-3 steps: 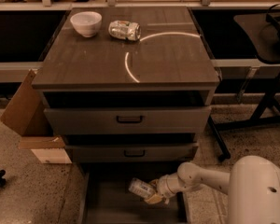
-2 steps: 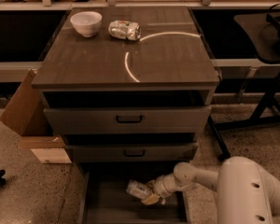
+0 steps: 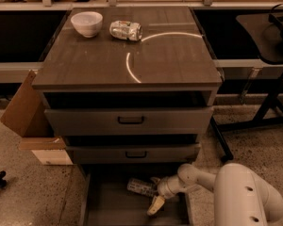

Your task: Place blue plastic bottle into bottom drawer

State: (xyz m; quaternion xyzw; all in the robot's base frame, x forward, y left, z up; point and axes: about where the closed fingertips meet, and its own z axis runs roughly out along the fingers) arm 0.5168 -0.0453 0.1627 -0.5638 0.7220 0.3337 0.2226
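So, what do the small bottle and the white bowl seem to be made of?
The small clear bottle with pale label, in the open bottom drawer beside the gripper, looks like thin plastic: it seems partly see-through. The white round bowl looks like glazed ceramic, perhaps plastic: smooth, opaque, slightly shiny.

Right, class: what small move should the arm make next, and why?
Probably ease the tool down a little, then let go: the tool is low inside the open bottom drawer, and the blue plastic bottle lies sideways at its tip, already over the drawer floor.
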